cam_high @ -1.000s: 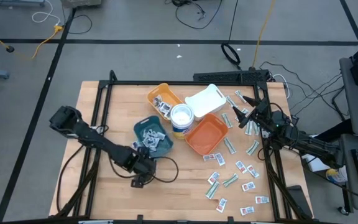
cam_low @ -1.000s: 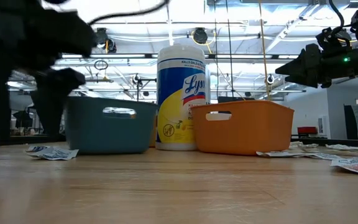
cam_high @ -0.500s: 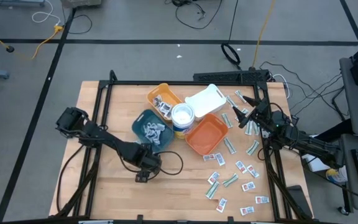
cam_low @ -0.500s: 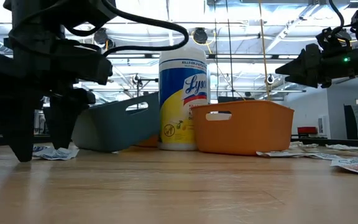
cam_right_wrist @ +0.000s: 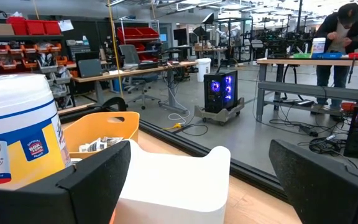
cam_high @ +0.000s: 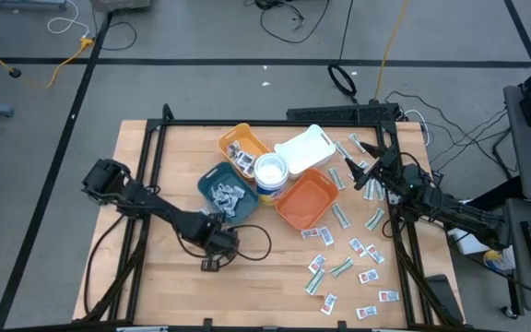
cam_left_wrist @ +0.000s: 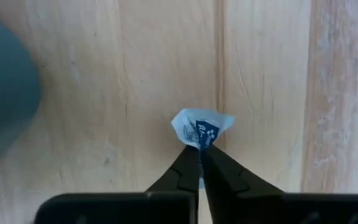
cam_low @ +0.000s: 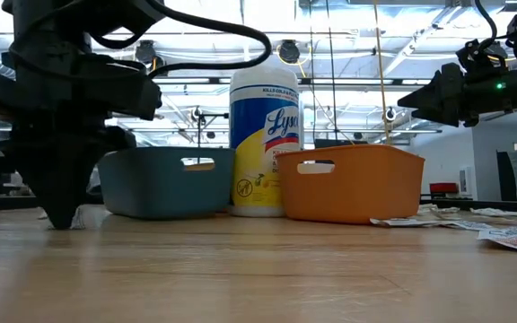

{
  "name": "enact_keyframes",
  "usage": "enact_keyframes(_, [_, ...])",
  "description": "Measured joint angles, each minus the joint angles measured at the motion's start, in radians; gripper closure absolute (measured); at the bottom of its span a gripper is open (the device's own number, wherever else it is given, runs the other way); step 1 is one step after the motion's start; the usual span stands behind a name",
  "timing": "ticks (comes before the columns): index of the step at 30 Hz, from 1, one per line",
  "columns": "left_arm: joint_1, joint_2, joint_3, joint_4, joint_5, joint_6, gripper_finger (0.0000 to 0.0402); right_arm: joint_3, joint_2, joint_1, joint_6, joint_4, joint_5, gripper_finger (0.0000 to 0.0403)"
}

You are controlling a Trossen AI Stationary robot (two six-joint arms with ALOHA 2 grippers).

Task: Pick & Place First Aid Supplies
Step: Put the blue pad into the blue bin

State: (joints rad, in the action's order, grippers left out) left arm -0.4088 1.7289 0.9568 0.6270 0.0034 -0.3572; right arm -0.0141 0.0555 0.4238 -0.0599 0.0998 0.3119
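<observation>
**Left end effector pinched on one packet beside the teal tray**

The left end effector point(cam_left_wrist: 199, 155) points straight down at the tabletop point(cam_high: 164, 267), its two dark fingers point(cam_left_wrist: 182, 171) drawn together on a crumpled white packet point(cam_left_wrist: 202, 129) with a dark blue mark. The packet lies on the bare wood, bunched up at the fingertips. In the low view the same end effector point(cam_low: 61, 218) stands with its tip at the board, just beside the teal tray point(cam_low: 164, 184). From above, the left arm point(cam_high: 155, 207) runs low from its base at the tabletop's left edge across to the wrist, which sits just in front of the teal tray point(cam_high: 212, 175); that tray holds more packets point(cam_high: 224, 195).

The right end effector point(cam_high: 362, 177) stands wide, fingers well apart, holding nothing. It hangs above the tabletop's right side, near the white tray point(cam_high: 304, 148), with its arm reaching in from the right edge.

The round tub point(cam_high: 270, 171) stands between the teal tray, the yellow tray point(cam_high: 247, 138) and the orange tray point(cam_high: 307, 198). Many loose packets point(cam_high: 348, 254) lie scattered flat on the tabletop's right half, well apart from the left end effector.
</observation>
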Motion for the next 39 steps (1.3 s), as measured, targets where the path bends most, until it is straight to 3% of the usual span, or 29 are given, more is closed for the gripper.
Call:
enact_keyframes(11, [0.005, -0.204, 0.002, 0.129, -0.028, -0.064, 0.0398, 0.0, 0.0, 0.0, 0.0, 0.0, 0.0, 0.0026])
enact_keyframes(20, [0.023, -0.354, 0.002, 0.239, -0.006, -0.013, 0.0399, 0.0, 0.0, 0.0, 0.0, 0.0, 0.0, 0.0026])
enact_keyframes(33, [0.396, -0.365, 0.125, 0.311, -0.004, 0.087, 0.04, 0.0, 0.0, 0.0, 0.0, 0.0, 0.0, 0.0026])
enact_keyframes(39, [0.509, -0.352, 0.097, 0.252, -0.013, 0.127, 0.04, 0.0, 0.0, 0.0, 0.0, 0.0, 0.0, 0.0026])
